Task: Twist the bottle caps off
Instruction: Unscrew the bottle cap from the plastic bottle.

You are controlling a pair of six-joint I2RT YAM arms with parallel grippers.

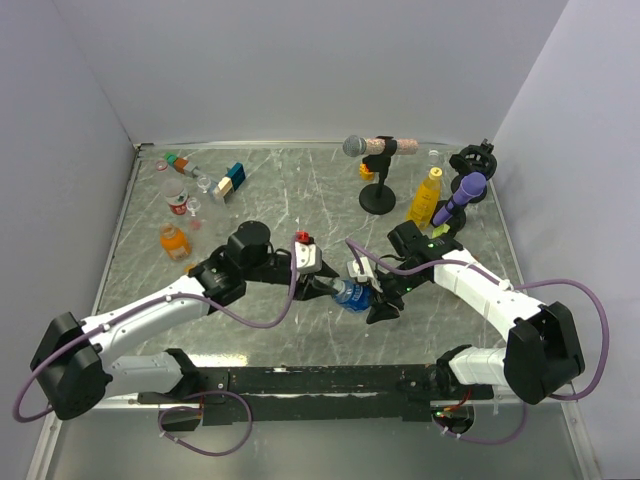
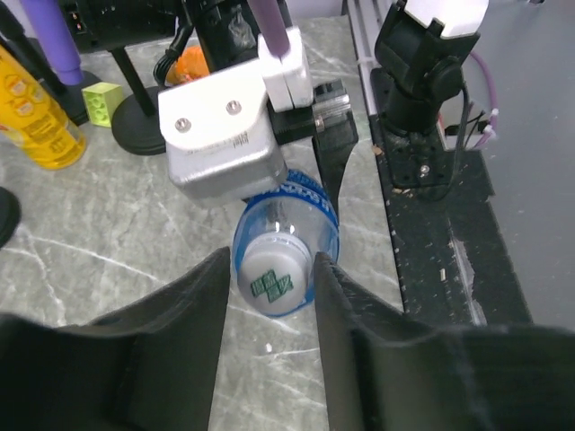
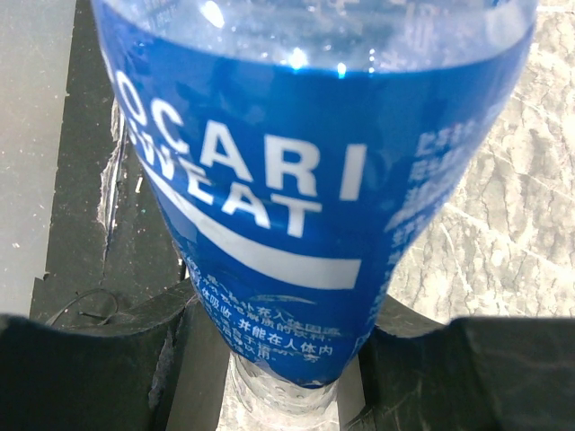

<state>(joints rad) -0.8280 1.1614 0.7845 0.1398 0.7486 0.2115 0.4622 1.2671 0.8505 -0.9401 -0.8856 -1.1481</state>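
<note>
A clear bottle with a blue label point(image 1: 352, 294) is held off the table, tilted between the two arms. My right gripper point(image 3: 287, 359) is shut on its lower end, the blue label point(image 3: 296, 180) filling that wrist view. The white bottle cap point(image 2: 274, 283), marked with a green sign, points at my left wrist camera. My left gripper point(image 2: 269, 314) is closing its dark fingers point(image 2: 346, 332) on the cap's two sides. From above, the left gripper point(image 1: 325, 282) meets the bottle's neck end and the right gripper point(image 1: 382, 302) holds the other end.
A yellow bottle point(image 1: 427, 197) stands at the back right, between a microphone stand point(image 1: 376, 198) and a purple microphone point(image 1: 462, 197). An orange bottle point(image 1: 172, 240), a clear bottle with a red label point(image 1: 180, 206) and coloured blocks point(image 1: 232, 178) lie at the back left. The black base rail point(image 1: 320, 380) runs along the near edge.
</note>
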